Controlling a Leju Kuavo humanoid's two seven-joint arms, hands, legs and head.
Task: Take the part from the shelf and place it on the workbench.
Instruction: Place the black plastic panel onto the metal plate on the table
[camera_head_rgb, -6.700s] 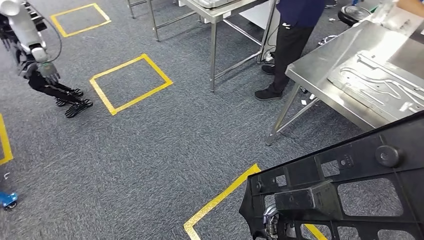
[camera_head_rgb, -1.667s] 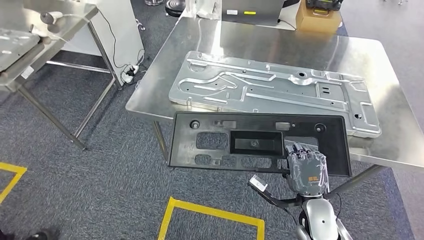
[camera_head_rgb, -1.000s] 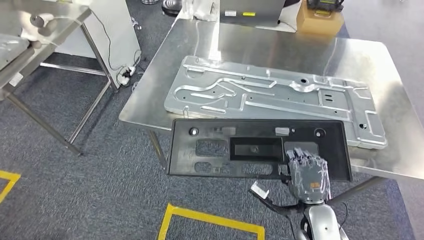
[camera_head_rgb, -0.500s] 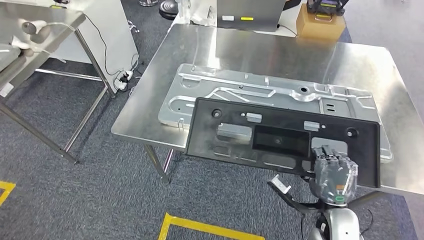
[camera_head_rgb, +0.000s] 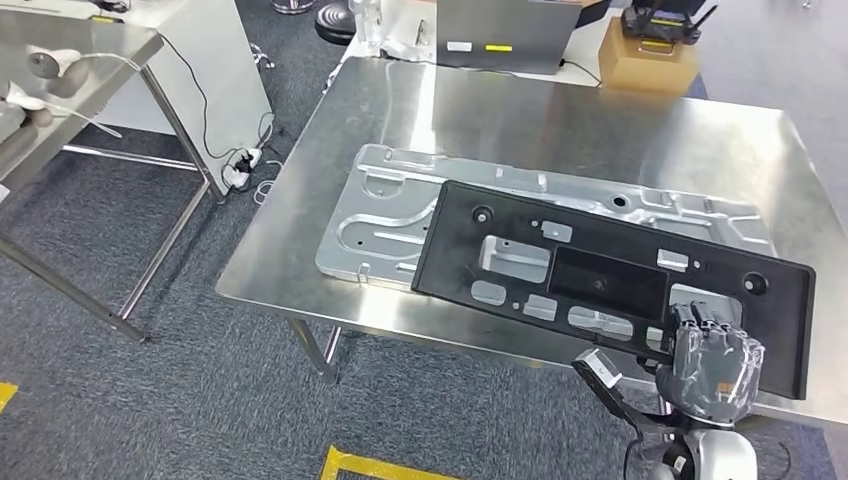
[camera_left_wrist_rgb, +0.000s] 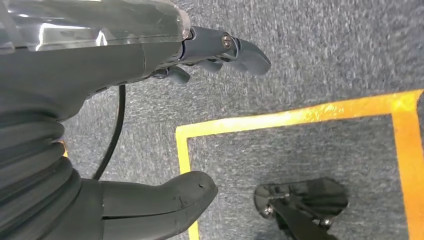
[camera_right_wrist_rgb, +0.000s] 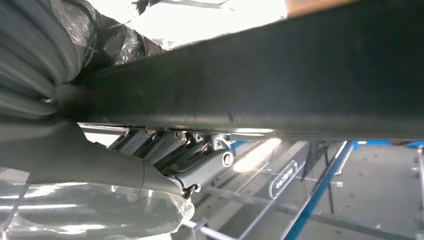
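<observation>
Head cam looks down on workbench (camera_head_rgb: 300, 250); wrist cams sit close behind hands, each showing its own hand.

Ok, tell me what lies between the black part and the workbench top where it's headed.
The silver stamped metal panel lies on the workbench right under the black part held by the right hand.

I see the part (camera_head_rgb: 610, 280) over the workbench (camera_head_rgb: 600, 115), overlapping the metal plate (camera_head_rgb: 380, 205) lying there; my right hand (camera_head_rgb: 712, 362) holds its near edge; a box (camera_head_rgb: 650, 55) sits at the far edge.
</observation>
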